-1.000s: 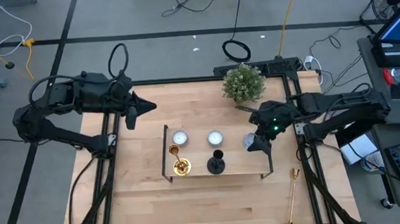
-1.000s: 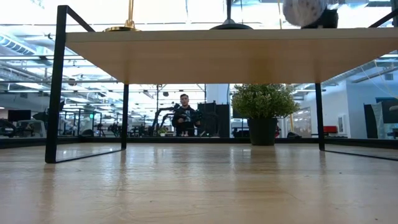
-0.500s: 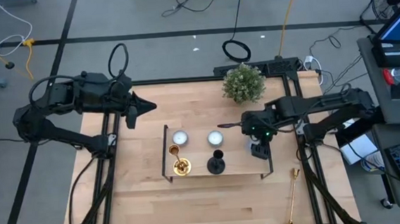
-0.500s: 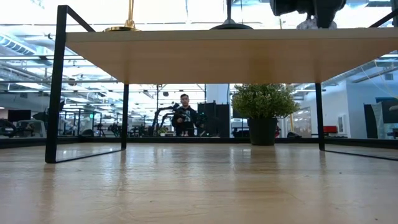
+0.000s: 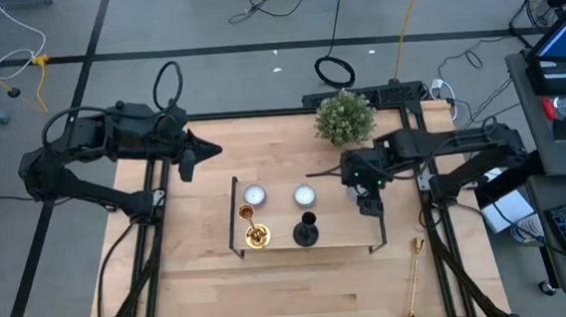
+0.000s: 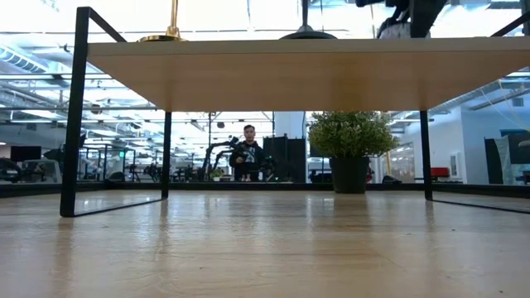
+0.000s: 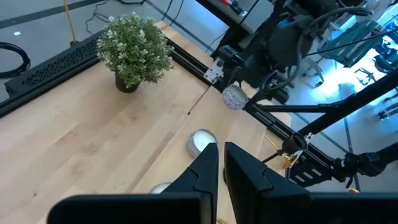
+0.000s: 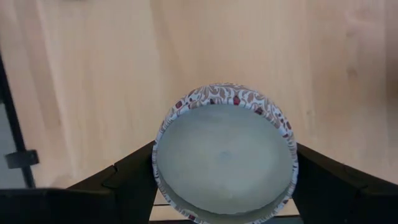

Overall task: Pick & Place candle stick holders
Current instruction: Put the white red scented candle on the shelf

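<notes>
Right gripper (image 5: 368, 199) fingers clamped on candle (image 8: 225, 152), at stand's (image 5: 279, 241) 3 o'clock. Left gripper (image 5: 185, 160) together, idle. Gold holder (image 5: 412, 281) at 5 o'clock lies flat: probably stiff, slippery; grip mid-stem.

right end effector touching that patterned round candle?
Touching. The right wrist view shows the round candle seated between the right end effector, with both fingers pressed against its sides, above the wooden stand.

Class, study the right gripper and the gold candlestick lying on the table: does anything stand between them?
Yes. The right gripper holds a patterned candle in its fingers, so it is not free. The wooden stand has its right end beneath it, toward the gold candlestick near the table's edge. The left gripper waits far left.
</notes>
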Motion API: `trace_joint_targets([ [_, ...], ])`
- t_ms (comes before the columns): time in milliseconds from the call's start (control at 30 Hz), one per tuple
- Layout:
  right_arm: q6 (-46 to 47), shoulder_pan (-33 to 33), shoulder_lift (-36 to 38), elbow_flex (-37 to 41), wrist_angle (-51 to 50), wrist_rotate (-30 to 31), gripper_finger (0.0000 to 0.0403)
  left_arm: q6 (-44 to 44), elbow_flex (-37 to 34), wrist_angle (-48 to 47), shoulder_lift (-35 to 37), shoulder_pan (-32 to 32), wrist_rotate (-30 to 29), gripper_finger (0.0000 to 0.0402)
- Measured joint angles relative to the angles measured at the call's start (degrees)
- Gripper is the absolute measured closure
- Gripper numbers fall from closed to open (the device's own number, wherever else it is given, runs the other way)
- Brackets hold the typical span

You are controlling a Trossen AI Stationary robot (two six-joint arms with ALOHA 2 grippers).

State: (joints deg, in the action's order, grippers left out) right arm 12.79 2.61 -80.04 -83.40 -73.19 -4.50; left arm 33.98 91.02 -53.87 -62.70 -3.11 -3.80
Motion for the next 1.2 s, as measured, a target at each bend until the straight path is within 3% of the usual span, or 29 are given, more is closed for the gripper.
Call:
trace_joint_targets([
  [400,-4.8,-3.4,-6.1,0.0,-3.0,-3.0,0.0112,0.3,0.0,-0.4,-1.8,0.3,-0.8,0.0371],
  [533,-5.0,-3.4,-6.1,0.0,-2.9,-2.8,0.0112,0.2,-0.1,-0.4,-2.3,1.5,-0.8,0.0371],
  [700,-5.1,-3.4,-5.5,0.0,-3.4,1.7,0.0110,0.2,-0.1,-0.4,-2.6,2.7,-1.4,0.0371],
  [1200,-4.5,-3.4,-5.6,0.0,-5.2,1.3,0.0101,0.2,-0.1,-0.3,-2.6,3.0,-2.6,0.0371],
])
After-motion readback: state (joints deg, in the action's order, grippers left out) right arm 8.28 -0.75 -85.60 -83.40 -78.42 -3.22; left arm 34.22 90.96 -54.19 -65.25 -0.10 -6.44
